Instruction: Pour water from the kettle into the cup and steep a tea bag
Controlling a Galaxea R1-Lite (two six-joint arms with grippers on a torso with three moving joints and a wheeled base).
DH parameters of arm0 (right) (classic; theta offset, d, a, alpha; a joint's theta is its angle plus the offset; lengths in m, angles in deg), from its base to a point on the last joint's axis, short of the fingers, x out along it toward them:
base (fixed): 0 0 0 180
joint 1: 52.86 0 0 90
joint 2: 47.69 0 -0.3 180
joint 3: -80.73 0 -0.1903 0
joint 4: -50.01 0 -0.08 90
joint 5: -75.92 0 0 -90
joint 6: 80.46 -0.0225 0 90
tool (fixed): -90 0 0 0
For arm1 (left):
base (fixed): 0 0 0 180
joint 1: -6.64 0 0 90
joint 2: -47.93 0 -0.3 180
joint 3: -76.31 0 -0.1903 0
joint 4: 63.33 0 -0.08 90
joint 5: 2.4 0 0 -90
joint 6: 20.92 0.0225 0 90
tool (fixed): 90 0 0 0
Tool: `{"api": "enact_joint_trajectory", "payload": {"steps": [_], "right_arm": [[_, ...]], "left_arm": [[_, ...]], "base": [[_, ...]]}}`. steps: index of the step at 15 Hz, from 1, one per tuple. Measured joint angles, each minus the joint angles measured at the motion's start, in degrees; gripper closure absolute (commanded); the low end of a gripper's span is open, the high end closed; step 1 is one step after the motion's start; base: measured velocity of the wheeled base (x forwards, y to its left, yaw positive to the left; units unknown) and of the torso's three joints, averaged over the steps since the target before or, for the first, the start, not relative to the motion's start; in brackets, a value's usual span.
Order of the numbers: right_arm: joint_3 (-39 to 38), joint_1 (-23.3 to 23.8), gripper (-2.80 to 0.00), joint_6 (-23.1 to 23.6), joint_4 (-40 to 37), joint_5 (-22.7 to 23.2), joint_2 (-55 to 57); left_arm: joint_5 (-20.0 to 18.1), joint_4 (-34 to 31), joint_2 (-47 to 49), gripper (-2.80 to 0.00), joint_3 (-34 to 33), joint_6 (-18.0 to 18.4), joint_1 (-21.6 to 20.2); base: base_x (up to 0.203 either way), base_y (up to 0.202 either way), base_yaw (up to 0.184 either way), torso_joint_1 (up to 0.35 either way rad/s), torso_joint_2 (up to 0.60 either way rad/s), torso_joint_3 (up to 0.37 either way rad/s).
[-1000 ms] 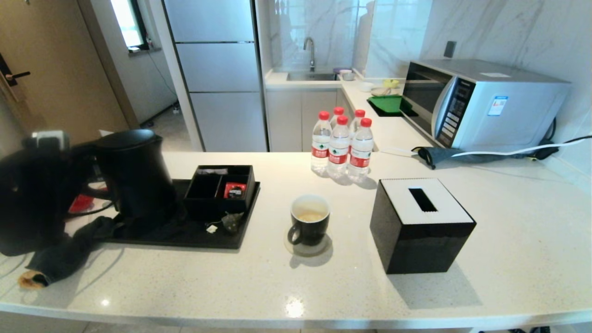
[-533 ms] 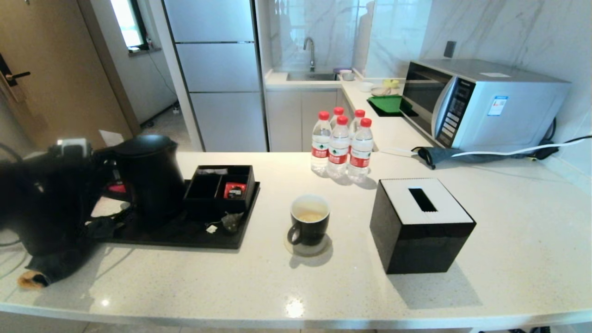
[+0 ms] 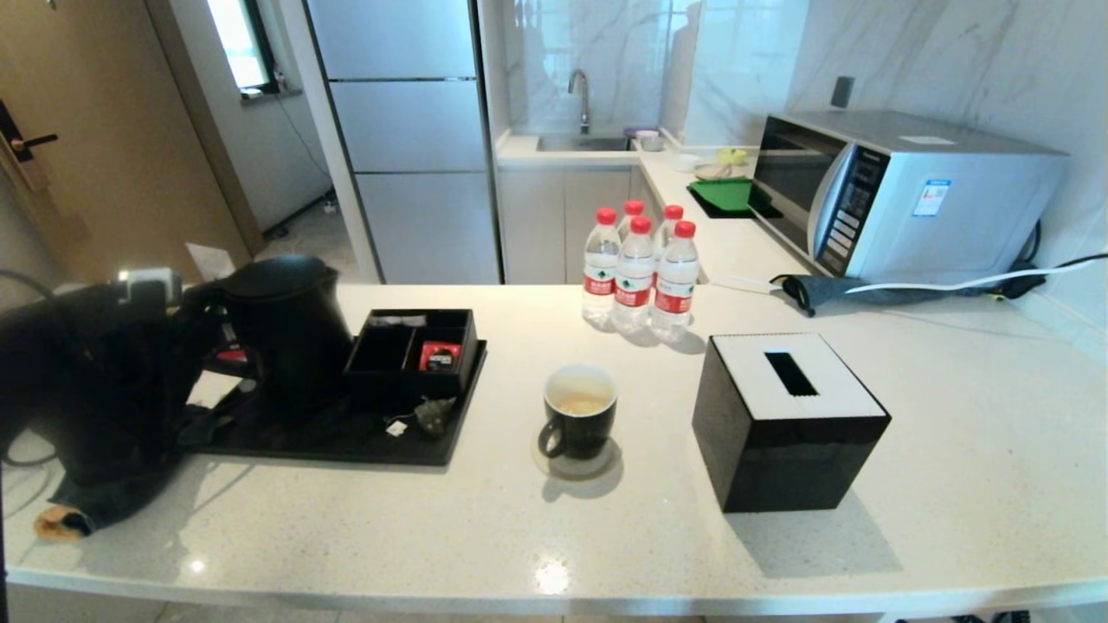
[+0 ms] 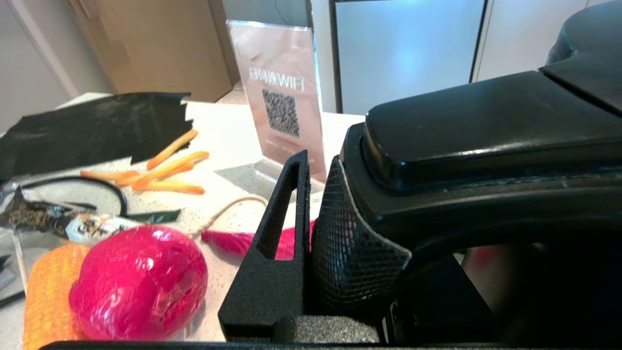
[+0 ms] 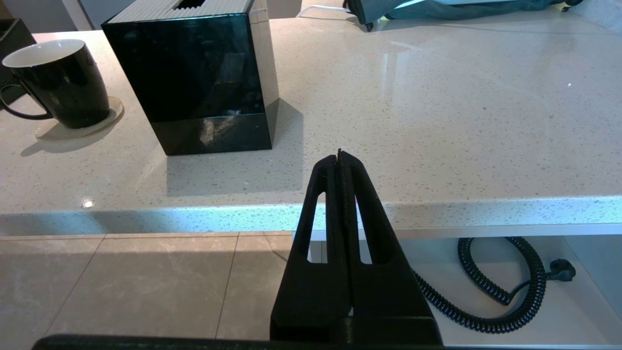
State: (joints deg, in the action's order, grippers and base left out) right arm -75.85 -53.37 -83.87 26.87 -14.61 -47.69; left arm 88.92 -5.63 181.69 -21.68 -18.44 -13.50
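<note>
The tall black kettle (image 3: 290, 333) stands upright at the left end of the black tray (image 3: 346, 446). My left gripper (image 3: 206, 322) is shut on its loop handle (image 4: 486, 126); in the left wrist view one finger (image 4: 284, 228) presses against it, the other is hidden. The black mug (image 3: 580, 414) sits on a coaster to the right of the tray, with pale yellowish water (image 3: 581, 404) inside. The grey-green tea bag (image 3: 433, 414) lies on the tray with its white tag (image 3: 396, 427). My right gripper (image 5: 338, 154) is shut and empty, above the counter's height, out past its front edge.
A black compartment box (image 3: 411, 350) with a red packet (image 3: 440, 356) sits on the tray beside the kettle. Red-capped bottles (image 3: 636, 272) stand behind the mug, a black tissue box (image 3: 783, 420) to its right, a microwave (image 3: 900, 195) at the back right. Dark cloth (image 3: 104, 502) lies at front left.
My left arm has carried the kettle to the right and a little farther back over the tray's left end. The mug, tea bag and right gripper have not moved.
</note>
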Motion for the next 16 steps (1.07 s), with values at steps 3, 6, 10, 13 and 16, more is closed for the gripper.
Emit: {"api": "enact_joint_trajectory", "payload": {"steps": [3,6,10,13,16], "right_arm": [[0.0,0.0,0.0,0.0,0.0,0.0,0.0],[0.0,0.0,0.0,0.0,0.0,0.0,0.0],[0.0,0.0,0.0,0.0,0.0,0.0,0.0],[0.0,0.0,0.0,0.0,0.0,0.0,0.0],[0.0,0.0,0.0,0.0,0.0,0.0,0.0]], "left_arm": [[0.1,0.0,0.2,0.0,0.0,0.0,0.0],[0.1,0.0,0.1,0.0,-0.1,0.0,0.2],[0.4,1.0,-0.1,0.0,-1.4,0.0,0.5],[0.3,2.1,-0.4,-2.8,-2.7,-0.1,0.5],[0.5,2.0,-0.8,-2.8,-3.1,0.0,0.4]], "base": [[0.0,0.0,0.0,0.0,0.0,0.0],[0.0,0.0,0.0,0.0,0.0,0.0],[0.0,0.0,0.0,0.0,0.0,0.0],[0.0,0.0,0.0,0.0,0.0,0.0],[0.0,0.0,0.0,0.0,0.0,0.0]]}}
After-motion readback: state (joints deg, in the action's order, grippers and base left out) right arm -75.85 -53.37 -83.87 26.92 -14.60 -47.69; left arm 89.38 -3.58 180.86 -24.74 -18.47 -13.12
